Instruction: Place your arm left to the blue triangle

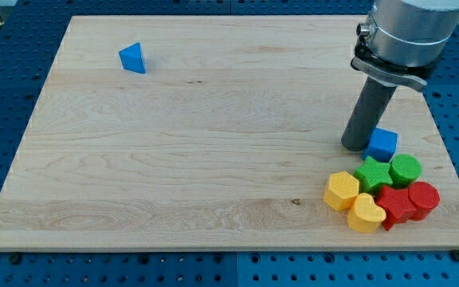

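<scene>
- My tip [355,147]: lower end of the dark rod, the end effector; a plain rod with no jaws, holding nothing. It rests on the worktop [213,135] at the view's right, touching or just beside the blue cube [382,144] on the cube's left.
- Cluster below the cube: green star [372,172], green cylinder [406,169], red star [394,204], red cylinder [424,198], yellow hexagon [342,190], yellow heart [366,214].
- Blue triangle [133,58]: alone near the view's top left, well apart from my tip.
</scene>
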